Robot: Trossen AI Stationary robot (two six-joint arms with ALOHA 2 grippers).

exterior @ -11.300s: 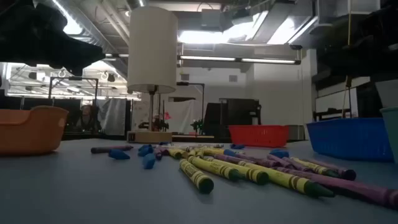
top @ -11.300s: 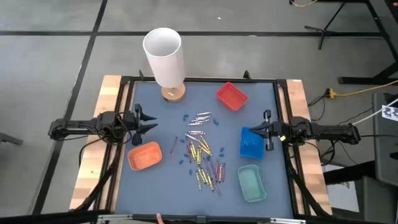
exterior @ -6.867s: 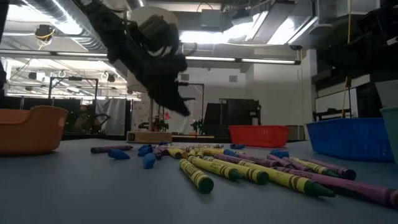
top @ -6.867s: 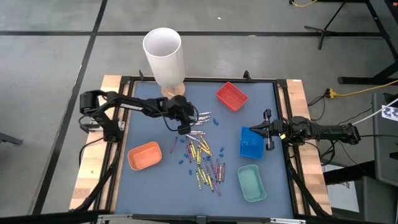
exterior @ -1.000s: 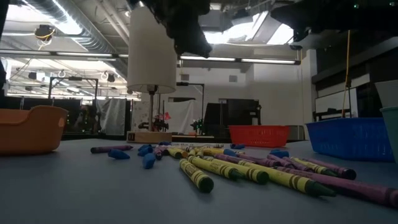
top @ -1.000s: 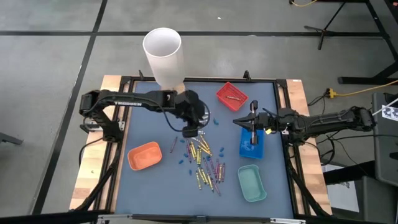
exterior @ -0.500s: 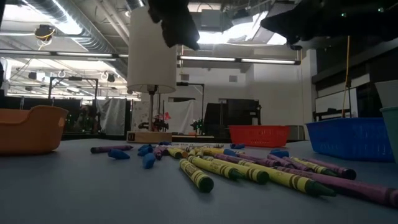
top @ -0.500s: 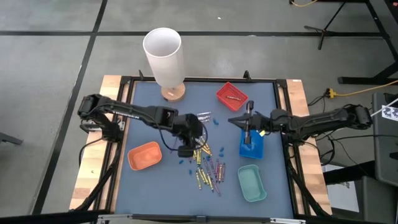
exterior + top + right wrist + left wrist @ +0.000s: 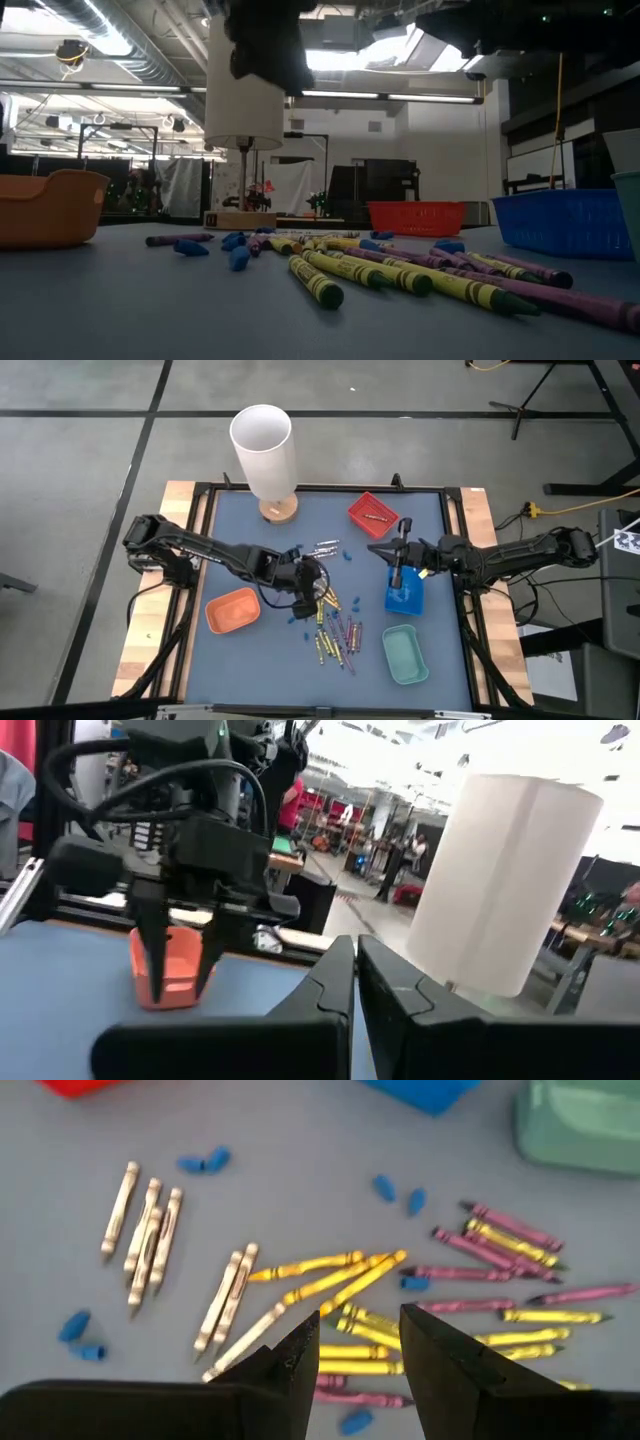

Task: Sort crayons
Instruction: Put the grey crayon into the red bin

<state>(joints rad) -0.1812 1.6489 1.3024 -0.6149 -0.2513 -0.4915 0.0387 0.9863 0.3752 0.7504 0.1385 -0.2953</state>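
Left jaws apart over crayons (image 9: 330,615); red tray (image 9: 373,514) holds crayon.

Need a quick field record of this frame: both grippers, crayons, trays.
left gripper: open, empty, above the crayon pile
right gripper: shut, empty, between the red tray and blue tray
crayons: loose pile mid-table, mixed silver, yellow, purple
red tray: one crayon inside
blue tray: contents not visible
orange tray: looks empty
green tray: looks empty
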